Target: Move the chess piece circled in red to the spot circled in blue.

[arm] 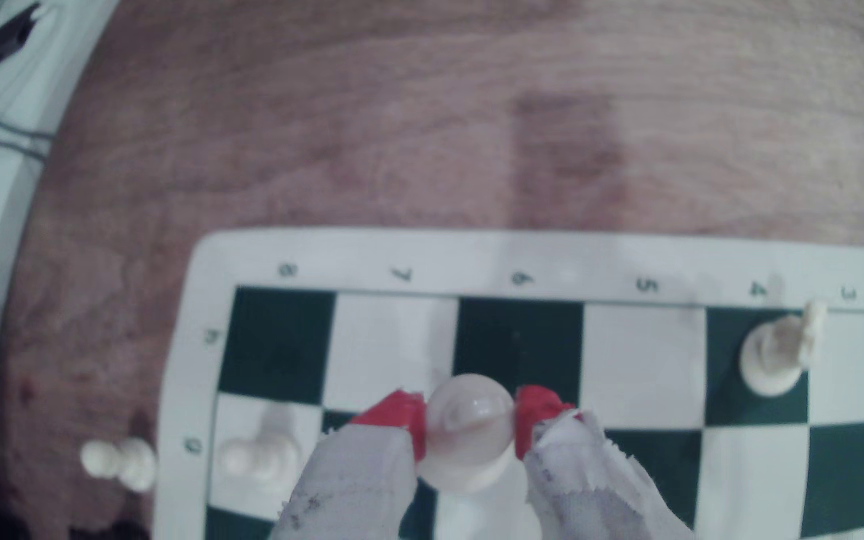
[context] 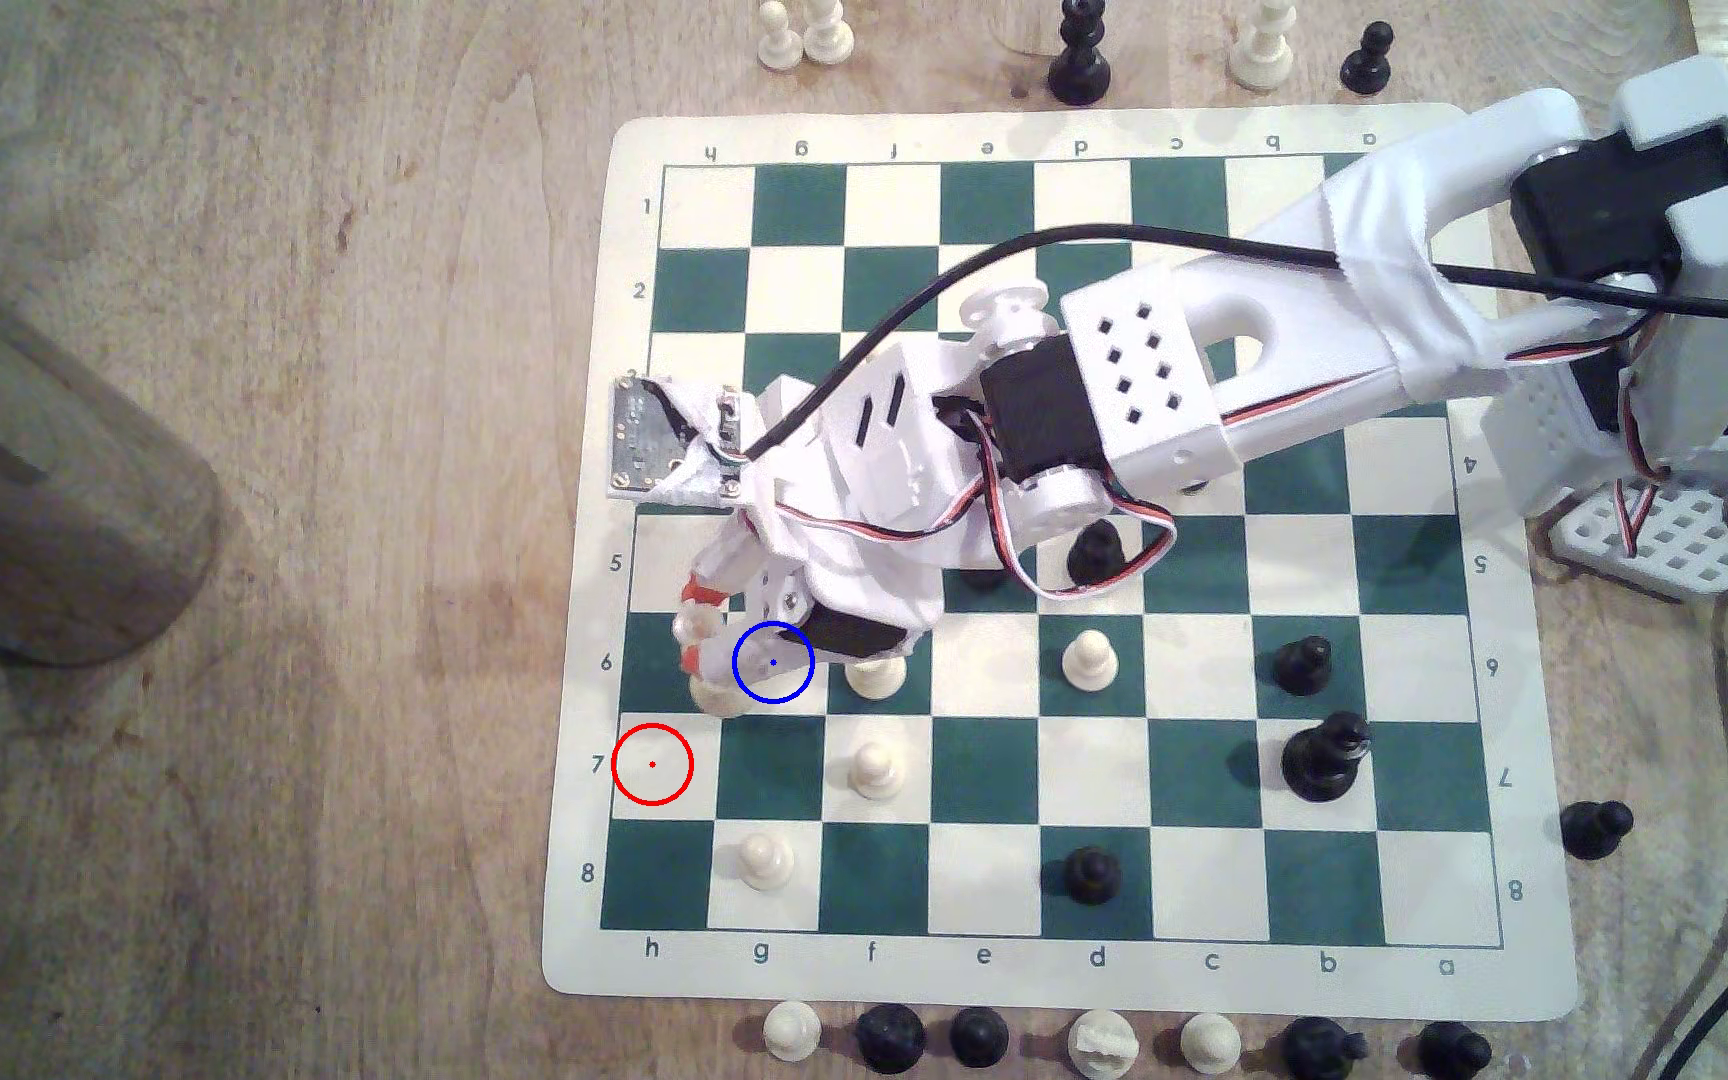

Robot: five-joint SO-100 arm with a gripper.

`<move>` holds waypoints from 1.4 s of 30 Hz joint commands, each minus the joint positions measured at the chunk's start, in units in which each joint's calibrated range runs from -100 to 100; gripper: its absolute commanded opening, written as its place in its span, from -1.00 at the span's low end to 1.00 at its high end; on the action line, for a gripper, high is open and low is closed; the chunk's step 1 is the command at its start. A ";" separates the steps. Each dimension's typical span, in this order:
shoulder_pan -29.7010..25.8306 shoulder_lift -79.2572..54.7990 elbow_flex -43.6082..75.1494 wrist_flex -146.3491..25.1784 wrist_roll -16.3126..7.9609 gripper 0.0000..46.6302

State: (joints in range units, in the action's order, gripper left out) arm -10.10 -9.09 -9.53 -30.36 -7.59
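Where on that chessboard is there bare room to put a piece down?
The red-ringed edge square is bare, as are ranks 1 and 2 at the exterior view's top. It is crowded around the jaws gripping the cream piece, with cream pawns close by.

Cream round-headed chess piece (arm: 470,421) — upright, pinched between red pads, beside blue-ringed square (context: 773,663).

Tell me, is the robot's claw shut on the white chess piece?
Yes, shut: the claw has its red fingertips pressing both sides of the piece's round head.

Surface: wooden tabletop (context: 320,519), pale brown grain, darker stains | Left edge of the exterior view: blurred grey-brown cylindrical object (context: 29,467) | Light: soft, even, with faint shadows
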 commanded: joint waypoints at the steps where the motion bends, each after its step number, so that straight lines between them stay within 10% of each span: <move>1: 0.68 7.56 -0.26 1.28 0.63 -0.99; 42: 1.46 5.61 -3.97 2.27 1.12 -0.99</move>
State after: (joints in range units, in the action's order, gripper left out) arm -8.26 -9.01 -14.05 -29.40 -6.62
